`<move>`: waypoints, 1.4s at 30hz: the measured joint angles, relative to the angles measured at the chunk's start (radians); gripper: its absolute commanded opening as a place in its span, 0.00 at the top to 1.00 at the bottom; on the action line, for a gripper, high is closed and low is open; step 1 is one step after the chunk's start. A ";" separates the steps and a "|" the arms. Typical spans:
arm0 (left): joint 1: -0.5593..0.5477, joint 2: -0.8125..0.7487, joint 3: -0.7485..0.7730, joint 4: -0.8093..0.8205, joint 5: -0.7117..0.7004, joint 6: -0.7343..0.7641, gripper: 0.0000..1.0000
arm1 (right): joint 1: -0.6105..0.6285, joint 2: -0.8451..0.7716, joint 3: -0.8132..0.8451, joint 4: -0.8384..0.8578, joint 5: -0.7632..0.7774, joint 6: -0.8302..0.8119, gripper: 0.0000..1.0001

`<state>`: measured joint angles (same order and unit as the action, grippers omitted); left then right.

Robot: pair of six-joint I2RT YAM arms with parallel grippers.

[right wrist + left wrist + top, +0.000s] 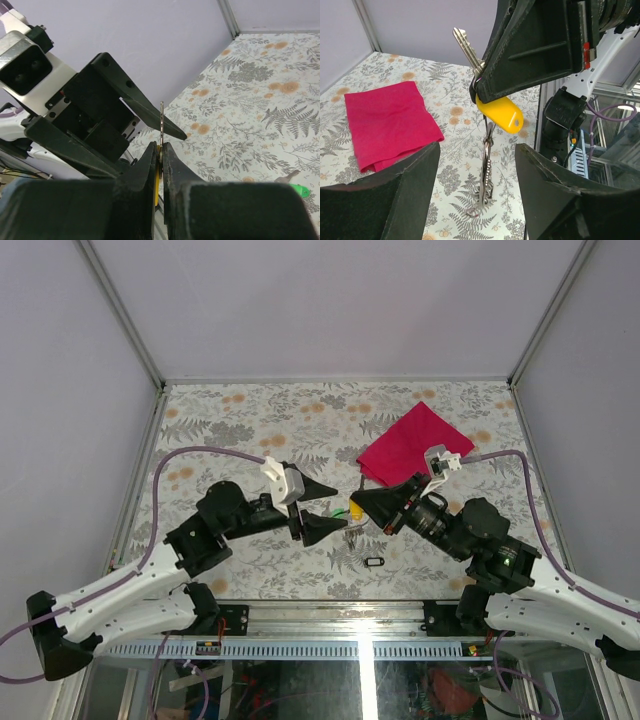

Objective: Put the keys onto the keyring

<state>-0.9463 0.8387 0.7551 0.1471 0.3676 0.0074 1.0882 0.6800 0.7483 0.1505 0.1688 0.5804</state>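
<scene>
The fern-and-flower patterned table top (250, 420) carries a folded crimson fabric napkin (412, 445) at its far right, and over its middle the two black grippers meet tip to tip. The right gripper (357, 503) has its fingers pinched tight on a yellow-headed key, held in the air edge-on. Its silver metal blade (463, 44) sticks up, its pale yellow oblong plastic head sits just under the fingertips, and a slim silver metal charm (486, 172) hangs below. The left gripper (342, 508) faces it with fingers spread wide on either side of that hanging charm, gripping nothing, while a small black-framed oblong key tag (375, 561) lies alone on the table nearer the bases.
</scene>
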 measured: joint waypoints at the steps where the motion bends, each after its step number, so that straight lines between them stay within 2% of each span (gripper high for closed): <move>1: 0.000 0.006 0.003 0.000 0.001 0.001 0.40 | 0.000 0.000 0.000 0.002 -0.005 0.002 1.00; 14: 0.000 0.085 0.069 -0.022 0.036 0.017 0.64 | -0.003 0.005 0.001 0.043 -0.050 0.038 1.00; 18: 0.000 0.089 0.069 -0.024 0.048 0.016 0.78 | -0.003 0.005 0.001 0.043 -0.056 0.045 1.00; 22: -0.001 0.096 0.081 -0.033 0.068 0.011 0.99 | -0.003 0.005 0.001 0.044 -0.056 0.048 1.00; 25: -0.001 0.099 0.090 -0.040 0.081 0.011 1.00 | -0.003 0.005 0.001 0.050 -0.053 0.048 0.97; 30: -0.002 0.101 0.131 -0.103 0.071 0.015 1.00 | -0.003 -0.010 0.001 0.048 -0.051 0.037 0.69; 33: -0.002 0.101 0.167 -0.165 0.019 0.037 1.00 | -0.003 -0.036 0.001 0.032 -0.049 0.014 0.56; 36: -0.001 0.101 0.195 -0.216 -0.035 0.079 1.00 | -0.003 -0.068 0.003 -0.003 -0.043 -0.015 0.51; 42: -0.001 0.093 0.203 -0.307 -0.140 0.200 1.00 | -0.003 -0.135 0.010 -0.090 0.014 -0.096 0.48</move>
<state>-0.9470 0.9314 0.9585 -0.1596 0.2279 0.2077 1.0851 0.5453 0.7582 0.0608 0.1829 0.4843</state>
